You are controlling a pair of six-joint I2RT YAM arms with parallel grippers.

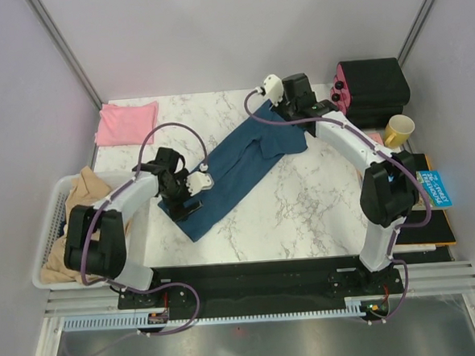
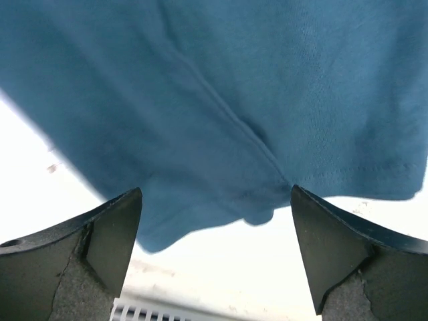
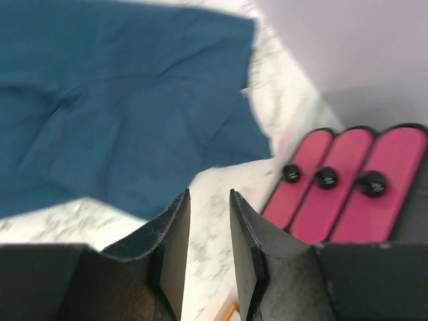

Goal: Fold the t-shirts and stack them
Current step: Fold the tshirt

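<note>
The dark teal-blue t-shirt (image 1: 245,168) lies folded into a long strip running diagonally across the marble table. The pale pink t-shirt (image 1: 126,123) lies folded at the back left corner. My left gripper (image 1: 184,199) hovers over the strip's near-left end. In the left wrist view it (image 2: 215,189) is wide open and empty, with the shirt's hem (image 2: 254,100) just beyond its fingertips. My right gripper (image 1: 285,110) is at the strip's far-right end. In the right wrist view it (image 3: 208,191) is open by a narrow gap and empty over bare marble beside the shirt's corner (image 3: 120,100).
A white basket (image 1: 53,217) with tan cloth (image 1: 84,195) stands at the left edge. A black and pink device (image 1: 369,85) (image 3: 341,184), a yellow mug (image 1: 399,128), a blue printed book (image 1: 432,189) and a black pad (image 1: 432,224) are along the right side.
</note>
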